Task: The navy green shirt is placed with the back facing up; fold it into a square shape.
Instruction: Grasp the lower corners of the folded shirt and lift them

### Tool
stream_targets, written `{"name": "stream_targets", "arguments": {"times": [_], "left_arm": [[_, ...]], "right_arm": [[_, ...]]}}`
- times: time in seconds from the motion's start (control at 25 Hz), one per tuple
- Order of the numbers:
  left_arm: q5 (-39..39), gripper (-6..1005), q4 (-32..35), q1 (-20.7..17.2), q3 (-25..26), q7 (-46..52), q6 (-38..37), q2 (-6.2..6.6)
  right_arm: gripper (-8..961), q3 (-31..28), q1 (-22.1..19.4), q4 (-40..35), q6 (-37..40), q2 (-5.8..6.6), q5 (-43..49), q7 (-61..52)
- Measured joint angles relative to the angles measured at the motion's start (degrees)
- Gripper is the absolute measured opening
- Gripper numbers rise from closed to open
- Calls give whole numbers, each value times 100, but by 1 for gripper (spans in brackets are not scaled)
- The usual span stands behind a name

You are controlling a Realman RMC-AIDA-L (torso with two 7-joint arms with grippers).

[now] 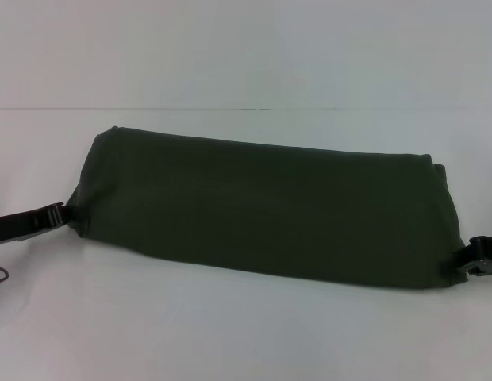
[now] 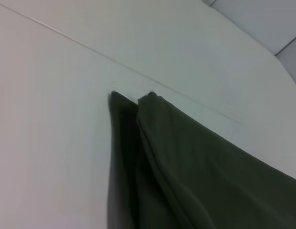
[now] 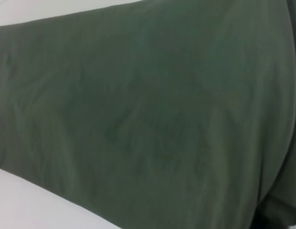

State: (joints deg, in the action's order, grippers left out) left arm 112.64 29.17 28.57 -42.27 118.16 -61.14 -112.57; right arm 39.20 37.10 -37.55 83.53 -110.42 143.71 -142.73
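Head view: we see the navy green shirt lying on the white table as a long, low band, already folded lengthwise, its plain side up and no lettering showing; it runs from our left side to our right side, the left end sitting a little farther from us than the right end. We find the left gripper at the shirt's left end, touching the cloth at its near corner; the right gripper touches the cloth at the near right corner. We cannot tell from this view whether either claw is clenched on the fabric or merely resting against it (only the dark outer parts of each show at the picture's edges). A thin seam line crosses the table beyond the shirt.

Left wrist view: we look along the table toward one end of the shirt; two folded layers stand side by side, each ending in a small peak, with a dark crease between them; the cloth spreads wider and lies in soft ridges nearer the camera; the table is bare white beside it, crossed by the same thin line. No fingers of the left gripper show here.

Right wrist view: we see the shirt filling nearly the whole picture, a broad olive surface with faint wrinkles; strips of the table show along two edges. A dark fingertip shows here at the bottom right.
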Motion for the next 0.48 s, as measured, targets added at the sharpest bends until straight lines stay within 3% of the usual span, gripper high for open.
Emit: {"name": "stream_targets", "arguments": {"times": [0.08, 0.28, 0.48], "left_arm": [[8, 27, -21, 0, 0, 8, -158, 47], [244, 27, 53, -60, 41, 281, -573, 133], [899, 27, 159, -140, 688, 553, -1483, 220]], "right_arm": [[252, 0, -1, -2, 12, 16, 0, 82], [29, 0, -25, -25, 219, 78, 1, 388], [13, 0, -76, -95, 647, 199, 250, 692]]}}
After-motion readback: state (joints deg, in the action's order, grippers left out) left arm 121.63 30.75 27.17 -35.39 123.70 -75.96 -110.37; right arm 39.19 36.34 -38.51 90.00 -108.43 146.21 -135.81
